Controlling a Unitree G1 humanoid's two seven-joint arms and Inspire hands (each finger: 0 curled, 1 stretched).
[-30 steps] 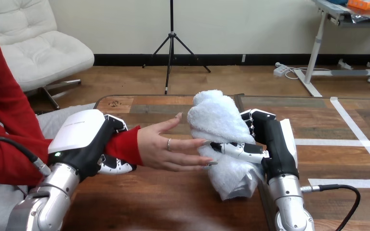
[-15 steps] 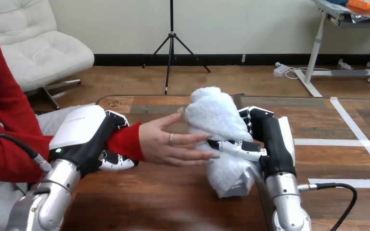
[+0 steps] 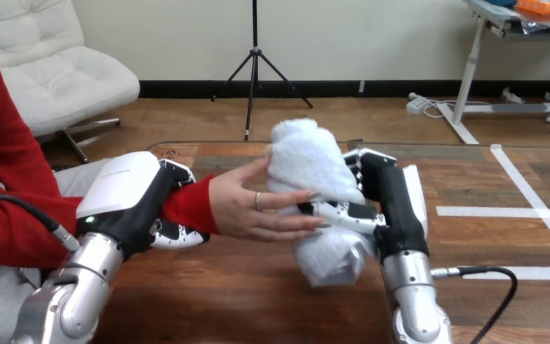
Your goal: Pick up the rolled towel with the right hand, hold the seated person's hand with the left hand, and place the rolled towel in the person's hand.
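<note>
Between right hand [image 3: 392, 204] and person's hand [image 3: 247, 211], a fluffy rolled towel [image 3: 304, 161]

Count taken. Two robot hands are recorded: the left hand [image 3: 125, 197] at the lower left of the frame and the right hand [image 3: 390, 204] right of centre. One white rolled towel [image 3: 304, 161] is noted at centre. One person's hand [image 3: 243, 211] is noted left of centre, between the two robot hands. One wooden table [image 3: 222, 287] is logged across the lower half. Three white tape strips [image 3: 487, 211] are counted on it at the right.
</note>
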